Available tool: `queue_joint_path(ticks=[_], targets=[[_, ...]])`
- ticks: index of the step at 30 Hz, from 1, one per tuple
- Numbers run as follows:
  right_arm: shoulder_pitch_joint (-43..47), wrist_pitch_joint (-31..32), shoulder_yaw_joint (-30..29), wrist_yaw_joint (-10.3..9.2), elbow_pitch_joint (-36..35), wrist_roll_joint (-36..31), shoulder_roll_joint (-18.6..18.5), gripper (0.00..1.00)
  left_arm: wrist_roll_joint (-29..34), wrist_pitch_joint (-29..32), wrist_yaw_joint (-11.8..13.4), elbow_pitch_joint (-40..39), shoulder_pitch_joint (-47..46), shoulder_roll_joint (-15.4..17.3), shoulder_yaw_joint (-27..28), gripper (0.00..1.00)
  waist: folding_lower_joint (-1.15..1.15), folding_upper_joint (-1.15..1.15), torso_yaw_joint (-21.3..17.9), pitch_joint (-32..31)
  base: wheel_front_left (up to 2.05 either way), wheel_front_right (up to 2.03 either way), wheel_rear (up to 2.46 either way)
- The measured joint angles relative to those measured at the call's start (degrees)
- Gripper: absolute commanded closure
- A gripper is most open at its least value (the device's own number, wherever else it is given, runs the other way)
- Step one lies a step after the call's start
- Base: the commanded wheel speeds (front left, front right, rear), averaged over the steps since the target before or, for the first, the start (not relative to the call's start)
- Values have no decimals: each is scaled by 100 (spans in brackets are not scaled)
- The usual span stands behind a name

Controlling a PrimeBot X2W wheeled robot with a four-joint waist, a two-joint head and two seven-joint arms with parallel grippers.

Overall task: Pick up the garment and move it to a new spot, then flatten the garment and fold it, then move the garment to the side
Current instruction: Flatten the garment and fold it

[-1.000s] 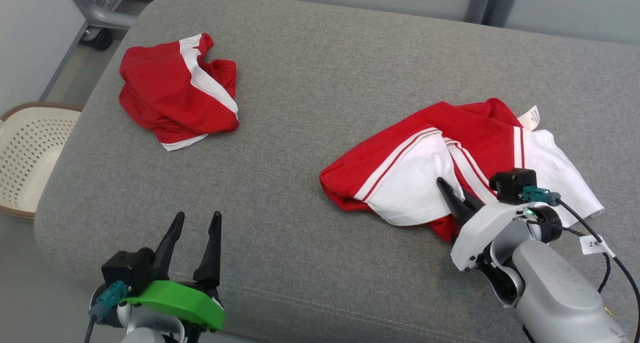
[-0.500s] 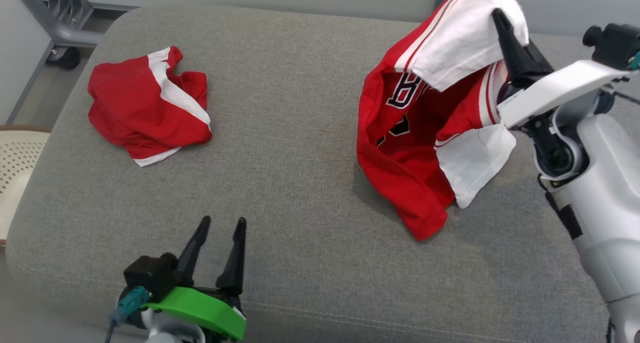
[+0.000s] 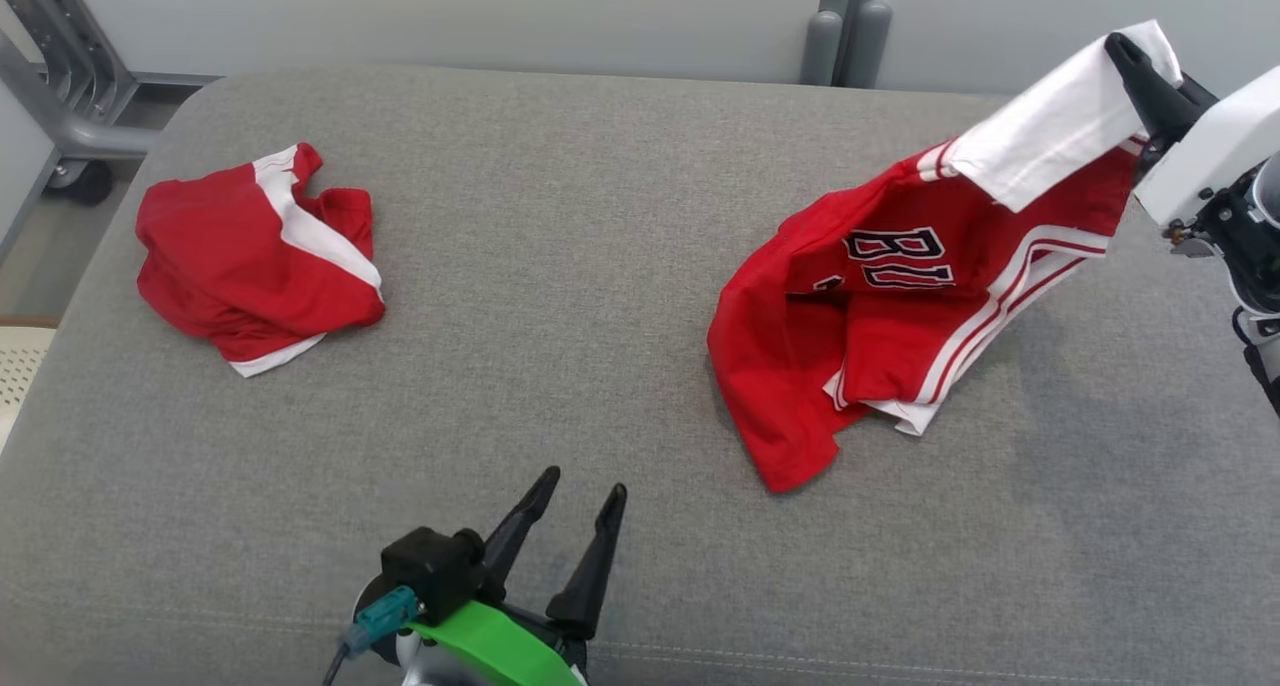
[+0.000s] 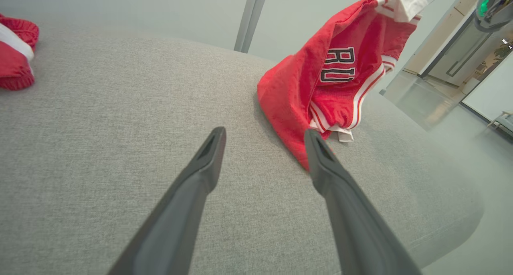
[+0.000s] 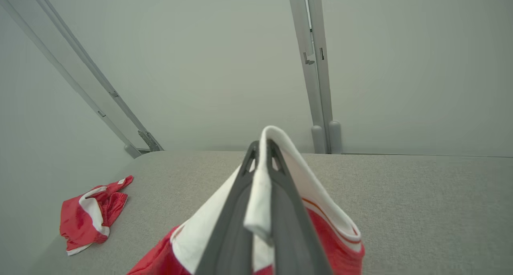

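The garment (image 3: 880,316) is a red jersey with white panels, white stripes and dark letters. My right gripper (image 3: 1130,51) is shut on its white edge, high at the right, and the cloth hangs slanting from it with the lower red end resting on the grey cushion (image 3: 560,266). In the right wrist view the white fabric (image 5: 304,195) is pinched between the closed fingers of the right gripper (image 5: 261,144). My left gripper (image 3: 585,483) stands open and empty near the front edge, left of the jersey's lowest corner. From the left wrist the garment (image 4: 312,86) hangs just beyond the left gripper (image 4: 264,132).
A second crumpled red and white garment (image 3: 255,256) lies at the cushion's far left, also seen from the right wrist (image 5: 92,215). A grey metal frame (image 3: 50,96) stands off the back left corner. A grey post (image 3: 845,26) rises behind the cushion.
The right gripper has closed on the garment and lifted it off the cushion, up and to the right, so that it now hangs stretched. The head camera has shifted meanwhile.
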Motion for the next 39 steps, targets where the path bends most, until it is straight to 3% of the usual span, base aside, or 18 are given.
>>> queue_joint_path(ticks=[9,17,28,32,39], targets=[[384,437,-197,-252,101,31,-412,100,-280,367,-119,41,-437,-20,-1129,0,0,0,-386,117,0,0,0],[66,589,-65,-235,-423,121,-76,100,-1104,680,-123,-539,-1006,-21,-2486,0,0,0,-686,471,0,0,0],[-338,748,190,-226,-983,120,175,100,-1077,592,-86,-64,-2376,-23,-2370,0,0,0,-937,1119,0,0,0],[-392,765,287,-225,-1032,118,305,100,-1032,731,79,221,-2575,-26,-2482,0,0,0,-1000,1271,0,0,0],[-454,714,407,-192,-1083,105,526,100,-760,1036,581,1265,-3012,-34,-2642,0,0,0,-1280,1544,0,0,0]])
